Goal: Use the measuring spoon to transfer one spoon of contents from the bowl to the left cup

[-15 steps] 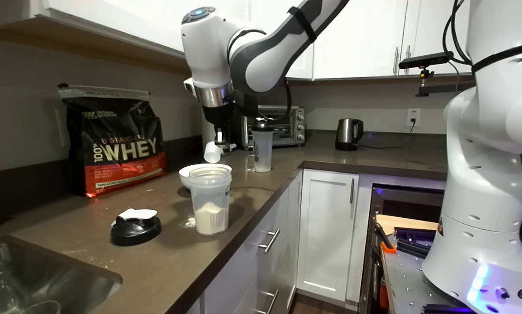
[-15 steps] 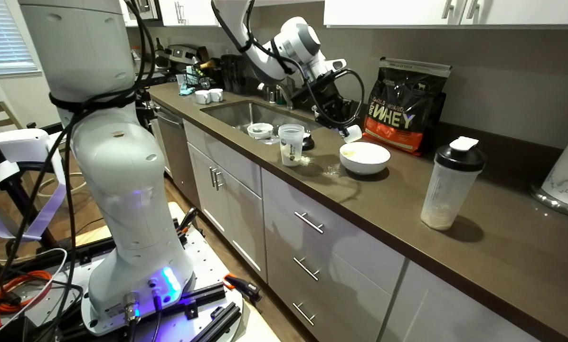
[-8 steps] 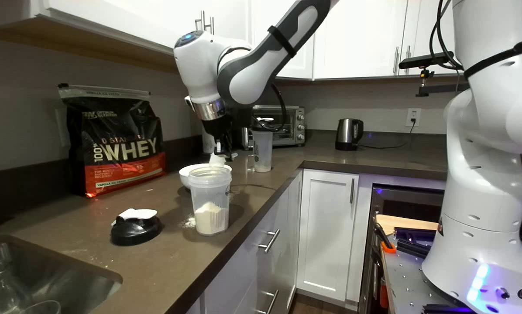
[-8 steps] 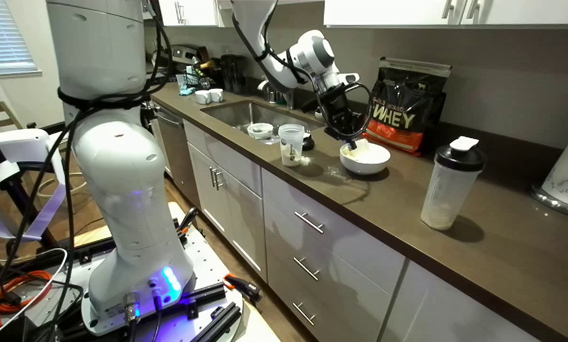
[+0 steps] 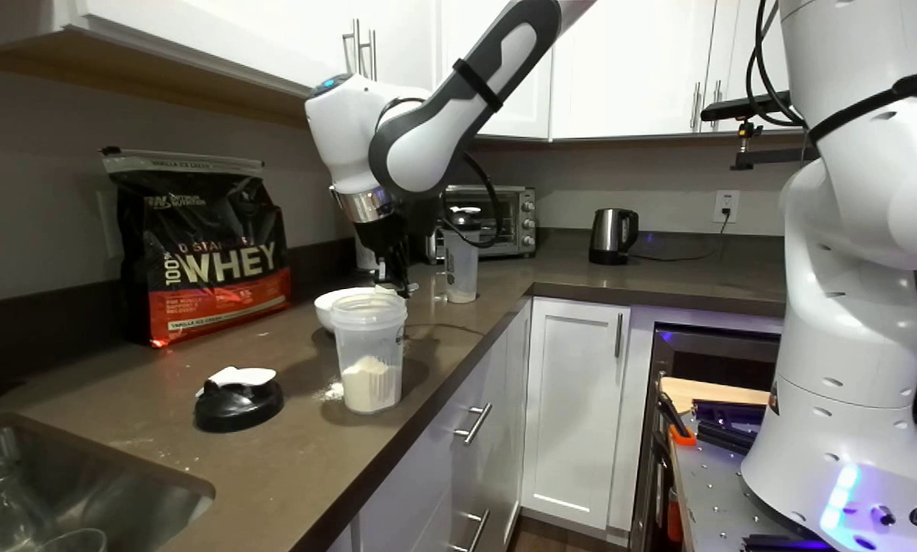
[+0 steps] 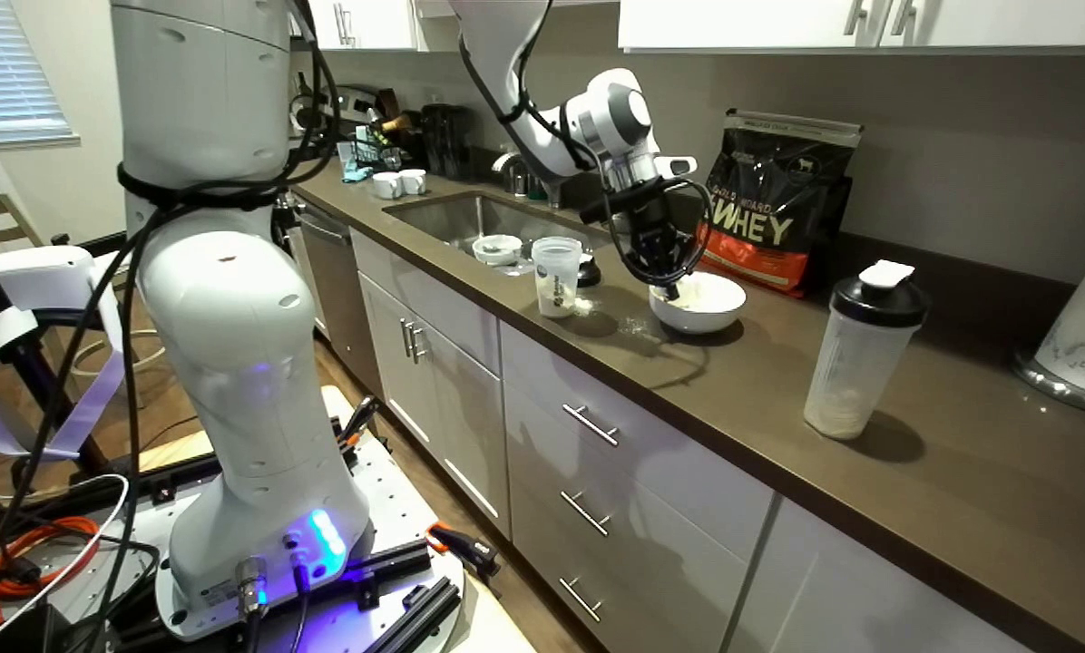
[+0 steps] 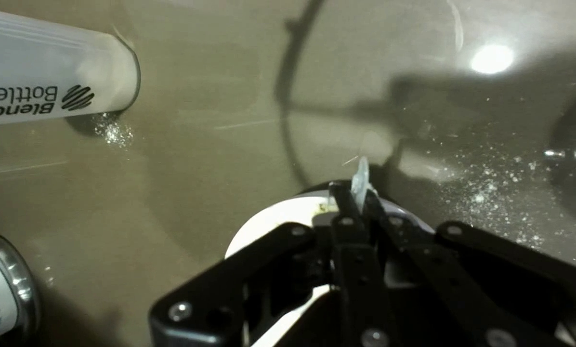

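The measuring spoon was held at the rim of the bowl, gripped by what was taken to be its handle: the fingers of the gripper were drawn together, with only the thin pale plastic pinched between them, presumably so that the scoop end could be left free to dig. That end was almost wholly hidden, by the open cup in an exterior view and by the fingers in the wrist view, so how full it was could not be told. Scooping was judged to be the step in hand. The bowl was placed between the open cup and the capped bottle, probably to keep any carry short; spilled powder beside it suggested why. The open cup was taken for the task's left cup, since it was lidless — a black lid was seen on the counter near it — and could be poured into directly. The whey bag was stood toward the back, likely so that reaching would not be hindered.
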{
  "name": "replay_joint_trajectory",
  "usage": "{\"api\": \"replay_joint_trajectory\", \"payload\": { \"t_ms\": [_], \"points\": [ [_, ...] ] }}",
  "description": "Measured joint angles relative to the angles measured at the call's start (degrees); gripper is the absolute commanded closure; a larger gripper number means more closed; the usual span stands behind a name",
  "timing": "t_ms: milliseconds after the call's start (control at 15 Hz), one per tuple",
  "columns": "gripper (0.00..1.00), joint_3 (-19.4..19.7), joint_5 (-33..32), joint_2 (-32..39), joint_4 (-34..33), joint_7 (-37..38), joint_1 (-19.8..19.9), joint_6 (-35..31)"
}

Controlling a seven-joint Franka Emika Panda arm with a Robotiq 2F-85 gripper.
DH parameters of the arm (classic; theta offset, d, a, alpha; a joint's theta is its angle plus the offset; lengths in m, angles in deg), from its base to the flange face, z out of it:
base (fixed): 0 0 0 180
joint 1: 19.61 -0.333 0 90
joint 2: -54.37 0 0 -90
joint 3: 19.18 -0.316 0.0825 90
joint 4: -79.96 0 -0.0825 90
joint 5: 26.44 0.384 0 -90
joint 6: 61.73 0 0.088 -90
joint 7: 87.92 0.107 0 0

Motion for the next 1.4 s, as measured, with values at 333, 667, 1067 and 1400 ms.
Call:
{"api": "replay_joint_trajectory", "payload": {
  "t_ms": [333, 667, 1067, 1400],
  "points": [
    [0.44, 0.0, 0.0, 0.1, -0.1, 0.0, 0.0, 0.0],
    [0.12, -0.6, 2.6, -1.6, 0.0, -2.9, -0.5, 0.0],
    [0.00, -2.4, 11.0, -8.0, 1.5, -12.8, -0.7, 1.6],
    [0.00, -3.1, 18.6, -12.5, 2.6, -22.0, -0.7, 4.7]
  ]
}}
